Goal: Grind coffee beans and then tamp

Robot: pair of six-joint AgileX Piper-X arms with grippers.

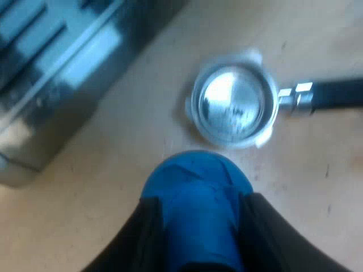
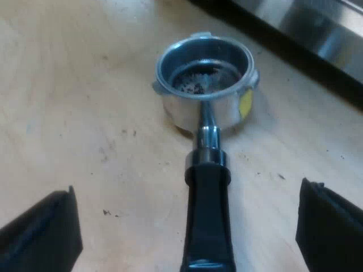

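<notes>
Blue tamper sits clenched between the black fingers of the left gripper, held above the pale wooden bench and just short of the metal holder. That holder lies on the bench near the espresso machine, its dark handle pointing away from it. Inside the basket, only a thin scatter of dark coffee grounds covers the bottom. The right gripper hangs released, fingers spread wide on either side of the handle and apart from it. Risk, as I judge it: with the handle unheld, an off-centre tamper could strike the rim and tip or skid the holder.
</notes>
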